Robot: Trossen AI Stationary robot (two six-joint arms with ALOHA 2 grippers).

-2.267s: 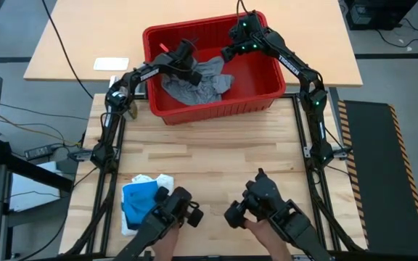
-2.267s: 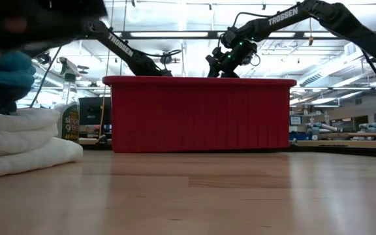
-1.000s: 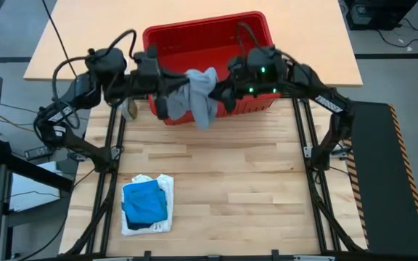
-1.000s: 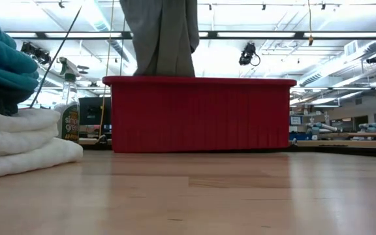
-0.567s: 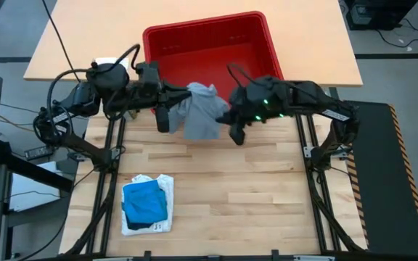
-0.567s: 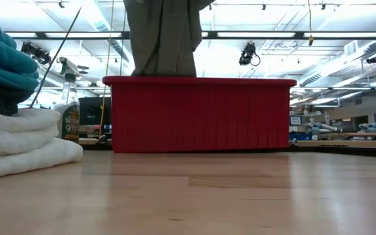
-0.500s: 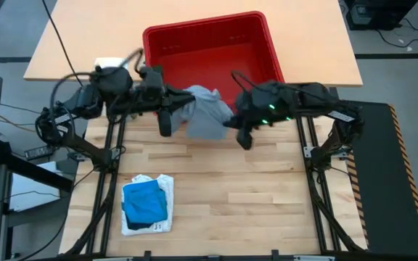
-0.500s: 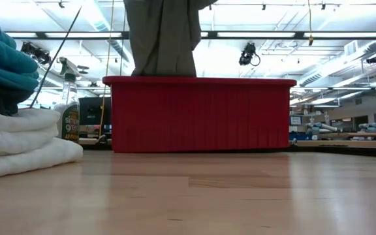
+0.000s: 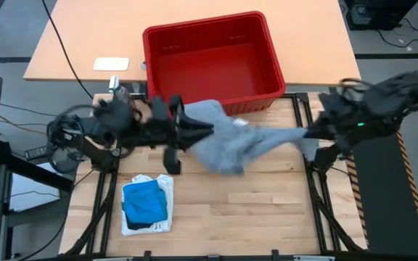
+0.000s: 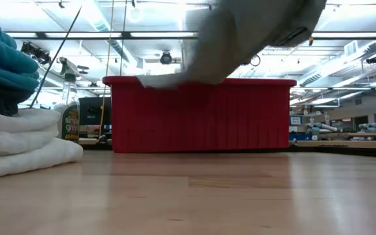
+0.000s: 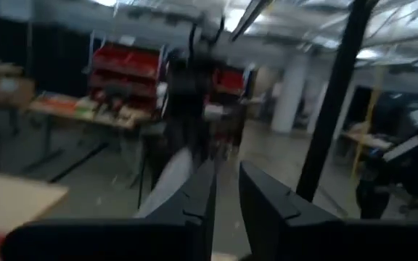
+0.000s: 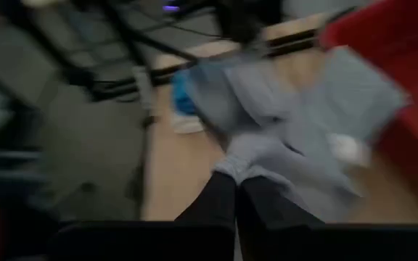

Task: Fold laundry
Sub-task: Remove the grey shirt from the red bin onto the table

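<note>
A heather grey garment [image 9: 231, 145] hangs in the air over the table's far half, just in front of the red basket [image 9: 209, 51], stretched out from my right gripper toward my left. In the low view the grey garment [image 10: 240, 39] hangs high in front of the basket. My left gripper [image 9: 198, 130] is at its left end, its fingers [image 11: 198, 199] a narrow gap apart with pale cloth [image 11: 171, 181] beside one of them. My right gripper [image 9: 305, 136], near the table's right edge, is shut on the garment's right end. My left gripper: the garment's left end [image 9: 207, 125] reaches it, but I cannot tell whether the fingers touch it; no cloth shows in the gap. My right gripper pinches a bunched end of the garment [image 12: 251, 161] between its two fingertips. The cloth runs from it as a narrow, drawn-out strip [image 9: 281, 136], clear of the table.
A folded stack, bright blue on white [image 9: 147, 204], lies at the table's near left; it also shows in the low view [image 10: 18, 130]. A spray bottle [image 10: 67, 111] stands beyond the table's left. A white card [image 9: 112, 64] lies on the far table.
Both grippers have come from over the basket toward the near edge. The right one has taken the garment's side and swung far toward the table's right edge. The garment, which lay bunched in the basket below the left gripper, is now drawn out sideways from the right one, clear of the basket.
</note>
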